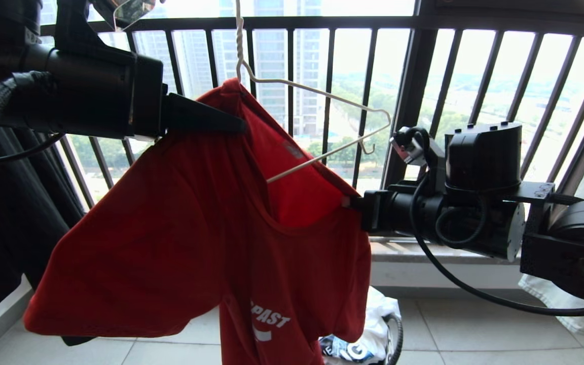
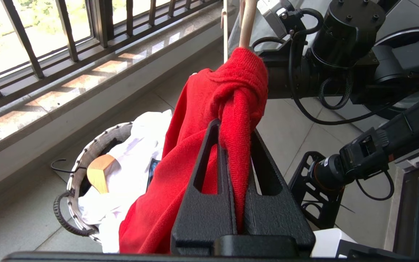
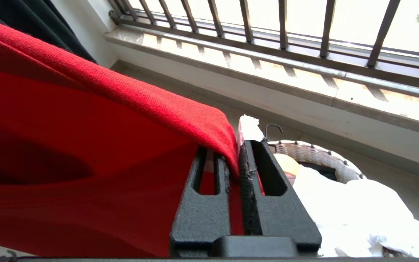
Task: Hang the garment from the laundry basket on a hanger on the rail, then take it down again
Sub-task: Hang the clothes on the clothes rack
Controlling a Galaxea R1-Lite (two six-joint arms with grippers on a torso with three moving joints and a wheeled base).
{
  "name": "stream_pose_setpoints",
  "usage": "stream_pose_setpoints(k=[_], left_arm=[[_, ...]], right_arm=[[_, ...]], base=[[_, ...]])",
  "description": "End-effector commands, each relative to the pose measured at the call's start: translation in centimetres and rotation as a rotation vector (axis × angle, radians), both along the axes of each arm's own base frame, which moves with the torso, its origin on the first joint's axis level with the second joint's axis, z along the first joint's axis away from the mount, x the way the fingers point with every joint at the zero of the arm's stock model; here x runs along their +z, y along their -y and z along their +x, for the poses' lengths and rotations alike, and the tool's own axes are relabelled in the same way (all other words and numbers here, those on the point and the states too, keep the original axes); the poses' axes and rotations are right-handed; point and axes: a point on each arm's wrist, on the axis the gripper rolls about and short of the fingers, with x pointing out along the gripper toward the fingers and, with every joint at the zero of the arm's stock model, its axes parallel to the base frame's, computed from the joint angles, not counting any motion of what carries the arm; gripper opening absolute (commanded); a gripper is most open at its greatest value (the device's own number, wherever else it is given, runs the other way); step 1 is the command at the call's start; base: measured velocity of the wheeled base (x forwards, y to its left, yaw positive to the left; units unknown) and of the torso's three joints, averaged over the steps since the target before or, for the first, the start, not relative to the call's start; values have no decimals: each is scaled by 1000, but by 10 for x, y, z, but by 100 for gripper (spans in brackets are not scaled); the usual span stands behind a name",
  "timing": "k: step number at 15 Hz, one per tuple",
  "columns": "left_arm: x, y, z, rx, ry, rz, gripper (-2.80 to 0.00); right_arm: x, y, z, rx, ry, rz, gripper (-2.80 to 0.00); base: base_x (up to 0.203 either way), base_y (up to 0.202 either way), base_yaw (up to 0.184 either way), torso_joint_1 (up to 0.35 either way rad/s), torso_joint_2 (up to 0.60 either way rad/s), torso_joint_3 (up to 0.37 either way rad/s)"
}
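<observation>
The tiled floor [image 1: 449, 329] carries the basket [image 2: 86, 156] at about 6 o'clock in the head view, heaped with white laundry [image 2: 129, 171].

Window railing [image 1: 413, 101] close behind hanger [image 1: 322, 96]

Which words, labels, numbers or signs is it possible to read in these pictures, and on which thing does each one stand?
"PAST" in white capitals on the chest of the red T-shirt; a fold hides anything before it.
A white mark under that word: only part shows, not readable.
A small grey mark inside the collar: too blurred to read.
A white letter like "G" on dark cloth in the laundry basket: too little shows to be sure.
</observation>
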Motion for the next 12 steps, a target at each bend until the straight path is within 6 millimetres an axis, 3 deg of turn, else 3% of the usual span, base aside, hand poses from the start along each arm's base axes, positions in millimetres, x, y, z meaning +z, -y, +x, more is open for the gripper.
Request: stream_pose_setpoints(k=[1, 6, 12], left_arm=[[-1, 1, -1, -10, -4, 1, -280], [-2, 4, 0, -18, -8, 4, -280], [-6, 7, 7, -17, -20, 11, -280]], right_arm=[[-7, -2, 4, 3, -15, -12, 0], [-9, -9, -4, 62, -33, -15, 0], [2, -6, -33, 205, -130, -37, 0]], base=[[0, 0, 0, 0, 0, 0], [0, 0, 0, 0, 0, 0], [0, 0, 0, 0, 0, 0]])
